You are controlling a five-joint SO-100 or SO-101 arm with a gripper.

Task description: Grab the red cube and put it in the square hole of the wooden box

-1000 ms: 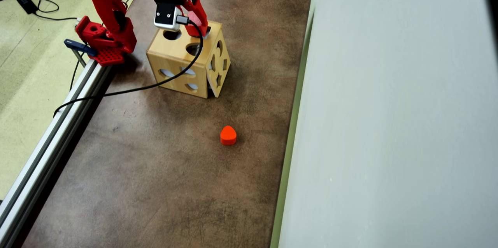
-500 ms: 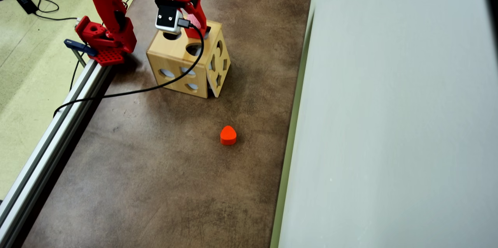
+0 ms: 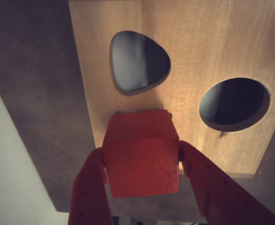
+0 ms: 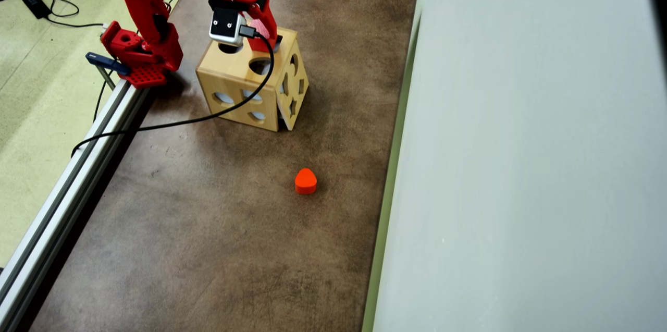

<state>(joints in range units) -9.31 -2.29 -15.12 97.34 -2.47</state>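
Observation:
In the wrist view, my gripper [image 3: 141, 152] is shut on the red cube [image 3: 141, 161], one red finger against each side face. The cube hangs just above the top face of the wooden box [image 3: 212, 47], near its edge. The square hole is almost wholly hidden behind the cube; the overhead view shows only a dark corner of it [image 4: 279, 39] beside the fingers. In that view the gripper [image 4: 267, 40] stands over the far right part of the box top [image 4: 237, 69].
A teardrop cutout [image 3: 137, 61] and a round cutout [image 3: 233, 103] lie beyond the cube on the box top. An orange-red rounded block [image 4: 306, 181] sits on the brown table [image 4: 208, 228]. A pale wall [image 4: 521, 165] runs along the right, an aluminium rail [image 4: 68, 186] along the left.
The wrist has shifted slightly over the box top, mostly in the first half second. The cube stays held. The box and the orange-red block have not moved.

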